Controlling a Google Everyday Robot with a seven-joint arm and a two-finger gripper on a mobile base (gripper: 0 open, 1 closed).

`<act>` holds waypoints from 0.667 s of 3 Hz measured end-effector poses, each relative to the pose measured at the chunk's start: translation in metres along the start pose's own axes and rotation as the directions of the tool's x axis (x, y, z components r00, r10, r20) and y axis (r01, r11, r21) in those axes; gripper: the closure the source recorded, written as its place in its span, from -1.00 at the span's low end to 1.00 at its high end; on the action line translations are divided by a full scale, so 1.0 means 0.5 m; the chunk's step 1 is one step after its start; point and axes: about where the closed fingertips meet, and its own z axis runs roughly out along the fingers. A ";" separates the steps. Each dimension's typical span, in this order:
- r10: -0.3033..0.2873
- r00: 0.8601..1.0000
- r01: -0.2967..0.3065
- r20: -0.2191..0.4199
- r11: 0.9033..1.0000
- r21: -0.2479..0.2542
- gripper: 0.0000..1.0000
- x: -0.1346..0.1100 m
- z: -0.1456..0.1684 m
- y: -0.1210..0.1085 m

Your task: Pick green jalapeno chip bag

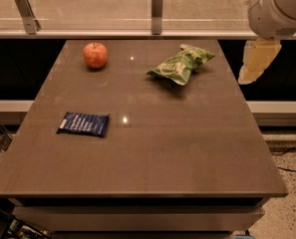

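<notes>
The green jalapeno chip bag (181, 63) lies on the brown table (152, 148) at the far right, wrinkled and light green with white lettering. My gripper (256, 61) hangs from the white arm at the upper right. It is just off the table's right edge, to the right of the bag and above table height. It holds nothing that I can see.
A red apple (95, 55) sits at the far left of the table. A flat dark-blue packet (83, 123) lies at the left middle. A glass barrier with metal posts (157, 10) runs behind the table's far edge.
</notes>
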 end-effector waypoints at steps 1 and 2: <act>-0.019 0.999 0.019 0.035 1.000 -0.020 -1.00 0.009 0.036 -0.036; -0.020 1.000 0.020 0.021 1.000 -0.024 -1.00 0.013 0.038 -0.038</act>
